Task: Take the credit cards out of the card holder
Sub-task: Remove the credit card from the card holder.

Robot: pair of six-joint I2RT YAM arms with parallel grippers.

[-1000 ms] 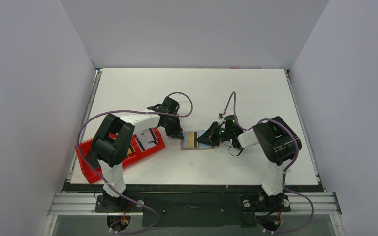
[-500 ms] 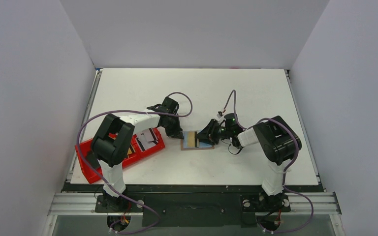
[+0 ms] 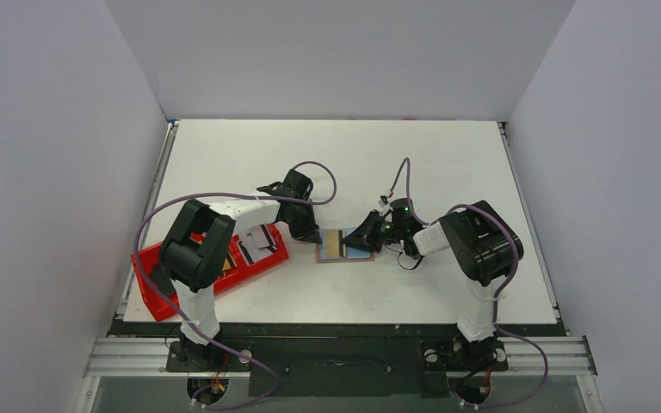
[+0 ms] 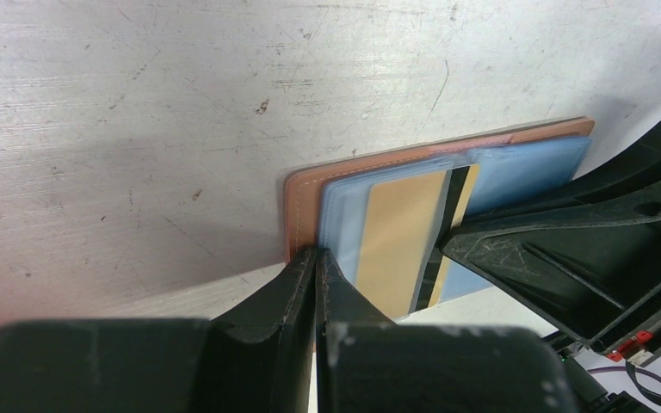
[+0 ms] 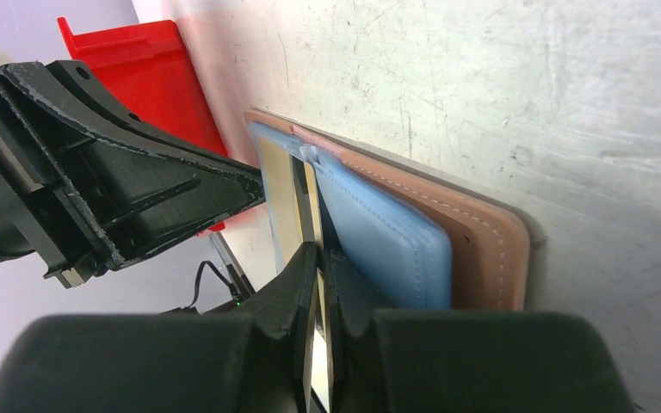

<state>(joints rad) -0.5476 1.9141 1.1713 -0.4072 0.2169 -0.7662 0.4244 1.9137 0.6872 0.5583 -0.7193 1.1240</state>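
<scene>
A small tan-brown leather card holder (image 3: 342,258) lies open and flat on the scratched white table (image 3: 353,163), just right of centre in the overhead view, with its pale blue inside facing up. A thin tan-gold credit card (image 4: 400,241) with a black stripe sits in the clear pocket, over the blue lining. The left gripper (image 4: 317,255) comes in from the holder's left side. Its jaws are clenched together with nothing between them, and their tips press on the holder's tan rim at the bottom centre of the left wrist view. The right gripper (image 5: 316,251) reaches in low from the holder's right side. Its jaws are pinched nearly shut on the card's striped edge, which runs straight into the slit between them. A red plastic tray (image 3: 262,262) sits near the lower left table edge, apart from the holder, with pale cards (image 3: 256,243) lying in it.
</scene>
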